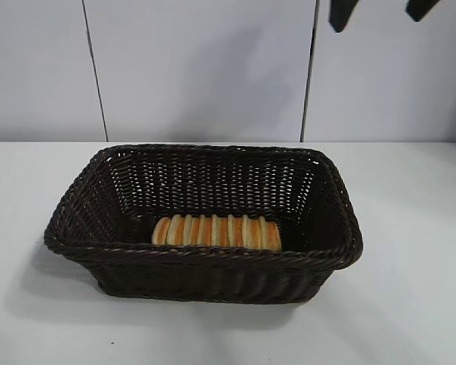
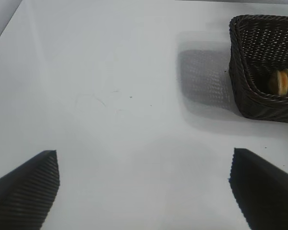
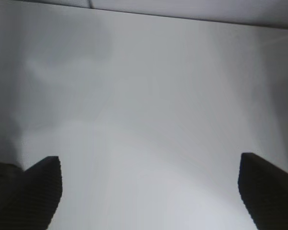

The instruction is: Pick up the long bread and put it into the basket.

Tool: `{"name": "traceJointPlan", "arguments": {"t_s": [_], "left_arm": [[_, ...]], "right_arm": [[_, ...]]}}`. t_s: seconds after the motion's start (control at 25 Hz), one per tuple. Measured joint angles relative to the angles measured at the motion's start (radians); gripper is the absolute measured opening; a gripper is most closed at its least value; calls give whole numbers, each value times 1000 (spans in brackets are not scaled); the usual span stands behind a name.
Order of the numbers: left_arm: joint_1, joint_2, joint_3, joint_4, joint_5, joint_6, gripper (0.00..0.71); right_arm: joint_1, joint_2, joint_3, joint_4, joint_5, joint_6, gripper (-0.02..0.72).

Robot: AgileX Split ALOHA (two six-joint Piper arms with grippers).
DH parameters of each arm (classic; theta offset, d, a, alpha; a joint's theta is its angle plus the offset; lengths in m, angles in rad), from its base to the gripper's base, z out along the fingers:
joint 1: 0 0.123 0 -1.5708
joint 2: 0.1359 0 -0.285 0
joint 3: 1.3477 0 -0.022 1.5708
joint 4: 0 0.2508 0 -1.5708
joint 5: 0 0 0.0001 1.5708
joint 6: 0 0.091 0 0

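On the white table (image 1: 410,304) stands the large rectangular dark brown woven wicker basket (image 1: 205,262) with flared sides and a braided rim. Inside it, against the near long wall, lies the oblong golden-tan long bread (image 1: 216,231) with crosswise orange and cream stripes, flat on the basket's floor. Off to one side of the basket, the left gripper (image 2: 144,191) hovers over bare tabletop, fingers spread wide and holding nothing. The right gripper (image 3: 151,191) likewise gapes empty above the table.

The striped long bread (image 1: 216,231) lies inside the dark wicker basket (image 1: 205,258).
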Motion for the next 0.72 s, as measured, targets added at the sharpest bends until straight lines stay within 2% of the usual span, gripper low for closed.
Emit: {"name": "traceJointPlan", "arguments": {"t_s": [0.36, 0.72], "left_arm": [[0, 0, 0, 0, 0, 0, 695], [0, 0, 0, 1, 0, 0, 695]], "right_arm": [[-166, 0, 0, 4, 13, -21, 694], [-189, -93, 0, 56, 103, -28, 694]]}}
